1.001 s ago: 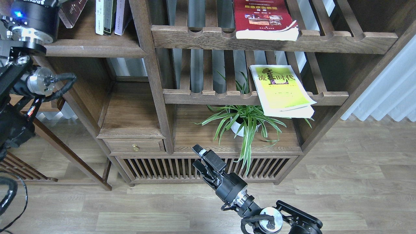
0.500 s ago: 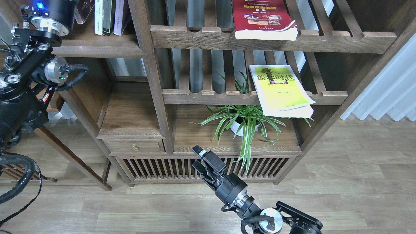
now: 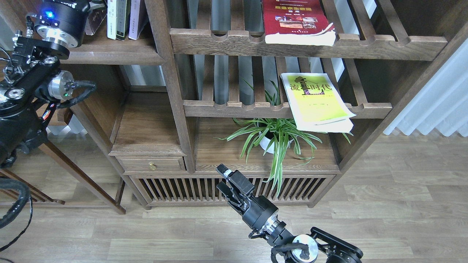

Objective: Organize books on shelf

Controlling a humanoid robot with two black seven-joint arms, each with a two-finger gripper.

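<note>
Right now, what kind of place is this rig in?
Likely a home study or living room: a large dark wooden bookcase holding books, a potted spider plant on a lower shelf, wood plank flooring and white curtains.

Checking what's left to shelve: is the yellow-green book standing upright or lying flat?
Lying flat. The yellow-green book rests cover-up on a slatted rack, its front corner overhanging the rail.

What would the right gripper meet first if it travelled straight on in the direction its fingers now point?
Probably the bookcase's lower front edge, just above the slatted base. The right gripper points up and left toward it, though depth is unclear from this one view.
</note>
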